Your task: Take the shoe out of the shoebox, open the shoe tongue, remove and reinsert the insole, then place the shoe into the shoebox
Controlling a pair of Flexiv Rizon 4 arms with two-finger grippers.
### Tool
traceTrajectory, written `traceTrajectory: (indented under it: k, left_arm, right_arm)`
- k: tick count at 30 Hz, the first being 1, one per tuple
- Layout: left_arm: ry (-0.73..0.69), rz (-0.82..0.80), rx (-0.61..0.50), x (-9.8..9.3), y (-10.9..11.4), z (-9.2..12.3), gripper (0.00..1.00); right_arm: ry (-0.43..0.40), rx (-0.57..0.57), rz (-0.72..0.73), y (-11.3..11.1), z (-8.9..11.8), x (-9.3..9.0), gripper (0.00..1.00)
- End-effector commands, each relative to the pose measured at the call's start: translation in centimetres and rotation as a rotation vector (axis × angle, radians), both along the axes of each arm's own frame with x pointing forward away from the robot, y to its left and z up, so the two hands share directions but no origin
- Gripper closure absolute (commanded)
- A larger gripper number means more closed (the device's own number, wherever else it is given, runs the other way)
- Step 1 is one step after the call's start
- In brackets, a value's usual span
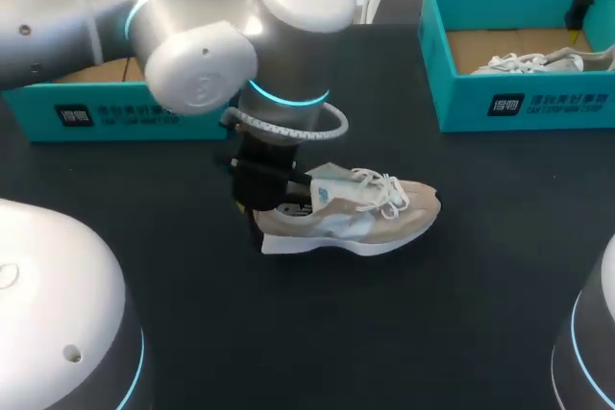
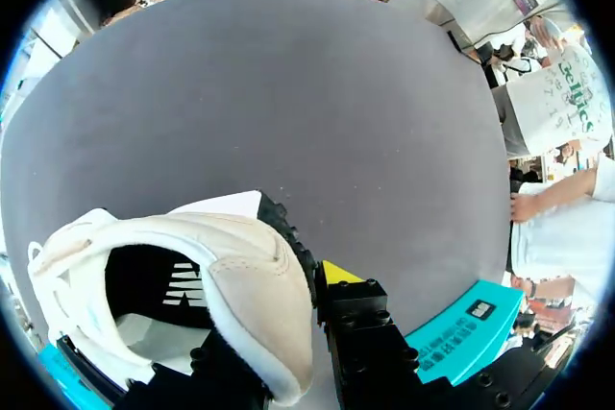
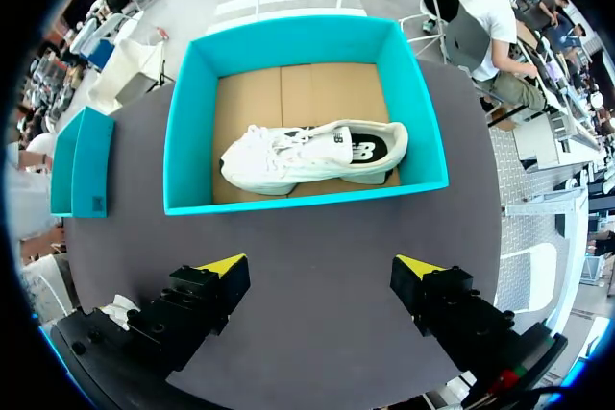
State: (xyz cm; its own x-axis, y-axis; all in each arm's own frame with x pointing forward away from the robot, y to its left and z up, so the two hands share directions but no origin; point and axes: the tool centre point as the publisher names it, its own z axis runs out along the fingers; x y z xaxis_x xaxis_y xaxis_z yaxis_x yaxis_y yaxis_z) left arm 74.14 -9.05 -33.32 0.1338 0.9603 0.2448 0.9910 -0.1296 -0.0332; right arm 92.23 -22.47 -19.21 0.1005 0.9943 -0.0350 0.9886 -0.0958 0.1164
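A beige and white shoe [image 1: 360, 216] is held upright just above the dark table [image 1: 384, 333], toe pointing right. My left gripper [image 1: 264, 201] comes down at its heel. In the left wrist view the padded heel collar [image 2: 259, 304] sits between the fingers of my left gripper [image 2: 288, 319], which is shut on it. One yellow fingertip [image 2: 336, 273] shows outside the heel; the other is hidden inside the shoe. My right gripper [image 3: 322, 266] is open and holds nothing, a short way from a teal shoebox [image 3: 307, 201] that contains a white shoe [image 3: 307, 156].
The teal shoebox [image 1: 519, 108] with the white shoe [image 1: 538, 61] stands at the back right. A second teal box [image 1: 106, 112] stands at the back left, partly hidden by my left arm [image 1: 192, 36]. The arms' white bases fill the near corners.
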Motion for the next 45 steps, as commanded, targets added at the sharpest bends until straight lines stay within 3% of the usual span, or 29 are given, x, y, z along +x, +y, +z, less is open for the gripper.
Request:
traceTrajectory:
  k: [1, 18, 19, 20, 21, 28, 33, 38, 45]
  left_arm:
    - [0.008, 0.011, 0.024, 0.2, -1.4, -1.1, 1.00]
    - [0.049, -0.009, 0.011, -0.7, -1.0, -5.3, 1.00]
    - [0.059, 0.001, 0.014, -0.8, -1.0, -5.4, 0.89]
    - [0.072, 0.003, 0.016, -0.8, -0.9, -5.4, 0.47]
    - [0.077, 0.008, 0.009, -0.9, -0.9, -5.4, 0.00]
    - [0.079, 0.017, -0.088, -1.0, -0.5, -2.4, 0.00]
    - [0.120, 0.073, -0.265, -0.7, 0.4, 1.4, 0.00]
    - [0.099, 0.258, -0.447, -1.1, 2.5, 5.5, 0.00]
    - [0.099, 0.258, -0.447, -1.1, 2.5, 5.5, 0.00]
  right_arm:
    - [0.000, 0.001, 0.000, 0.0, 0.0, 0.0, 0.00]
    - [0.000, 0.001, 0.000, 0.0, 0.0, 0.0, 0.00]
    - [0.000, 0.001, 0.000, 0.0, 0.0, 0.0, 0.00]
    - [0.000, 0.001, 0.000, 0.0, 0.0, 0.0, 0.00]
    - [0.000, 0.001, 0.000, 0.0, 0.0, 0.0, 0.00]
    - [0.000, 0.001, 0.000, 0.0, 0.0, 0.0, 0.00]
    - [0.000, 0.001, 0.000, 0.0, 0.0, 0.0, 0.00]
    - [0.000, 0.001, 0.000, 0.0, 0.0, 0.0, 0.00]
    - [0.000, 0.001, 0.000, 0.0, 0.0, 0.0, 0.00]
